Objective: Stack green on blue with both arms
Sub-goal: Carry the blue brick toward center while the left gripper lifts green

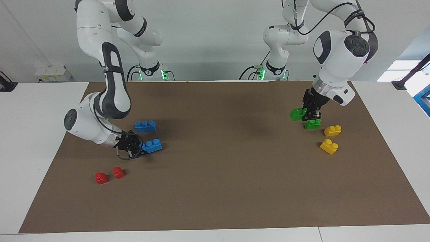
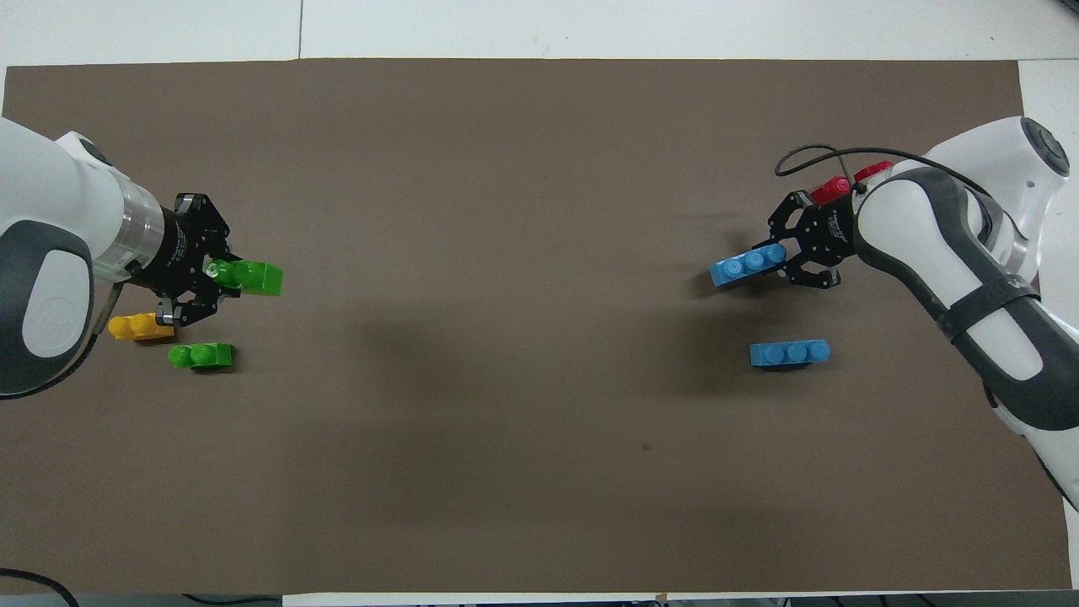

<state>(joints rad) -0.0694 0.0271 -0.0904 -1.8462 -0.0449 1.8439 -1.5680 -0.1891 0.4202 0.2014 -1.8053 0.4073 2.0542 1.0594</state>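
Note:
My left gripper (image 1: pixel 305 114) (image 2: pixel 221 274) is shut on one end of a green brick (image 1: pixel 297 113) (image 2: pixel 251 277) and holds it well above the mat. A second green brick (image 1: pixel 312 124) (image 2: pixel 201 355) lies on the mat. At the right arm's end of the table, my right gripper (image 1: pixel 142 148) (image 2: pixel 782 258) is shut on the end of a blue brick (image 1: pixel 152 146) (image 2: pixel 746 265), held low over the mat and slightly tilted. The other blue brick (image 1: pixel 145 125) (image 2: pixel 790 353) lies flat, nearer to the robots.
Two yellow bricks (image 1: pixel 332 130) (image 1: pixel 329 146) lie by the green ones; the overhead view shows only one yellow brick (image 2: pixel 139 326). Two small red bricks (image 1: pixel 101 177) (image 1: pixel 118 172) sit farther from the robots than the held blue brick. A brown mat (image 1: pixel 221 174) covers the table.

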